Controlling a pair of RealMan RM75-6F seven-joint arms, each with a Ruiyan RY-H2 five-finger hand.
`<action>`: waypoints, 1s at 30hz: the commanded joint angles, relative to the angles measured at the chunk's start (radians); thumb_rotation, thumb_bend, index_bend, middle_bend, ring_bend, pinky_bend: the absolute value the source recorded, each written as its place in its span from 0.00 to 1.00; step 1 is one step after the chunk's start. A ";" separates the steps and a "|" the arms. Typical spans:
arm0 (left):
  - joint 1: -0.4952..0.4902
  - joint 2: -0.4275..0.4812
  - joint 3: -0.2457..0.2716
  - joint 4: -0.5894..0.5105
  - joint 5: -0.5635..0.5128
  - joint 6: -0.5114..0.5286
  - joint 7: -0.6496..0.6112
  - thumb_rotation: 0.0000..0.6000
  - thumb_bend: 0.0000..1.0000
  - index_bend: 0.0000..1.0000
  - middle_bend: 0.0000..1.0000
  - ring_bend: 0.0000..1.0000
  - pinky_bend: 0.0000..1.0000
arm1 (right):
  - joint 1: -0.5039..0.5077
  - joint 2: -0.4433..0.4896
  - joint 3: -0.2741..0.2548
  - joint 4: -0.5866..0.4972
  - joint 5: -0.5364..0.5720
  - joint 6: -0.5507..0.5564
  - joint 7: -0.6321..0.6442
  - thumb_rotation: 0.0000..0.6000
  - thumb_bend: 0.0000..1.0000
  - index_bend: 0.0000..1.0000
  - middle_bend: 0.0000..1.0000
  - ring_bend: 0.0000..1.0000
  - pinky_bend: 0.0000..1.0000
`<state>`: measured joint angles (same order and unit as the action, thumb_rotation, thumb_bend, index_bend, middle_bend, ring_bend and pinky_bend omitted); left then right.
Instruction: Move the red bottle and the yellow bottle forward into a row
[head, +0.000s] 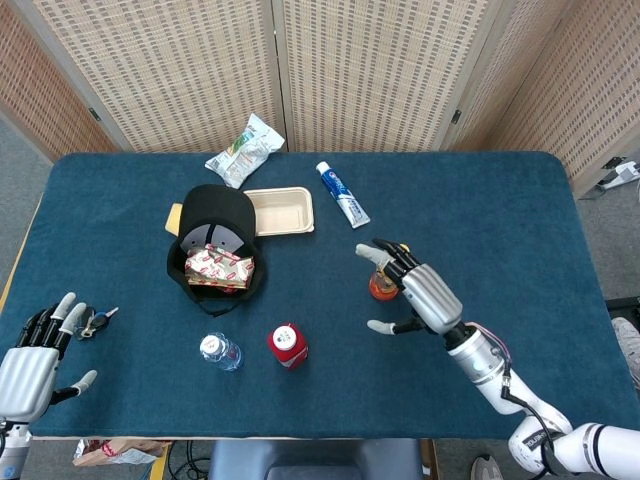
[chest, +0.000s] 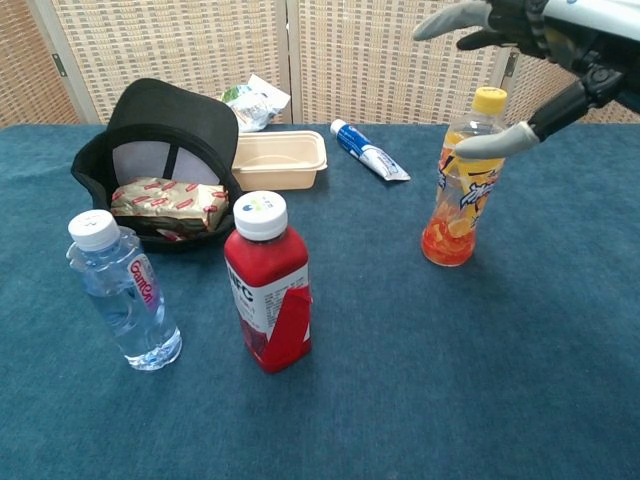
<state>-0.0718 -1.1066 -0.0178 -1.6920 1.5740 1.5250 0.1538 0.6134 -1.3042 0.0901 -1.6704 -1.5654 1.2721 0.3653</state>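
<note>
The red bottle (chest: 269, 282) stands upright at the worktop's (head: 520, 220) near edge, just right of a clear water bottle (chest: 117, 290). The yellow bottle (chest: 462, 182) stands upright farther back and to the right. Above it the right hand (head: 422, 295) hovers, fingers spread, holding nothing. The left hand (head: 28, 372) hovers with fingers apart and empty beside keys (head: 97, 321).

A blue table (head: 500, 220) seen from above, with a black cap (head: 213, 238) as landmark. Below and right of the cap stands a red bottle (head: 288, 345), a clear water bottle (head: 219, 351) just left of it. Further right, the right hand (head: 418, 292), fingers spread, hovers over a yellow bottle (head: 384, 283), possibly not touching. Far lower left, the left hand (head: 28, 358) hovers open near keys (head: 95, 322).
</note>
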 joint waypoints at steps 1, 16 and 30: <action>0.000 0.001 0.000 -0.001 0.000 0.001 0.000 1.00 0.14 0.00 0.00 0.00 0.06 | -0.025 0.030 0.024 -0.015 0.069 -0.009 -0.005 1.00 0.05 0.00 0.11 0.02 0.09; -0.003 -0.003 0.002 -0.007 -0.001 -0.006 0.015 1.00 0.14 0.00 0.00 0.00 0.06 | -0.027 0.002 0.057 0.141 0.192 -0.189 0.313 1.00 0.00 0.00 0.03 0.00 0.09; -0.007 -0.007 0.000 -0.011 -0.004 -0.009 0.027 1.00 0.14 0.00 0.00 0.00 0.06 | 0.013 -0.134 0.052 0.375 0.139 -0.280 0.522 1.00 0.00 0.00 0.06 0.00 0.09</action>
<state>-0.0780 -1.1129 -0.0178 -1.7038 1.5696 1.5165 0.1803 0.6182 -1.4225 0.1426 -1.3118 -1.4190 1.0044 0.8707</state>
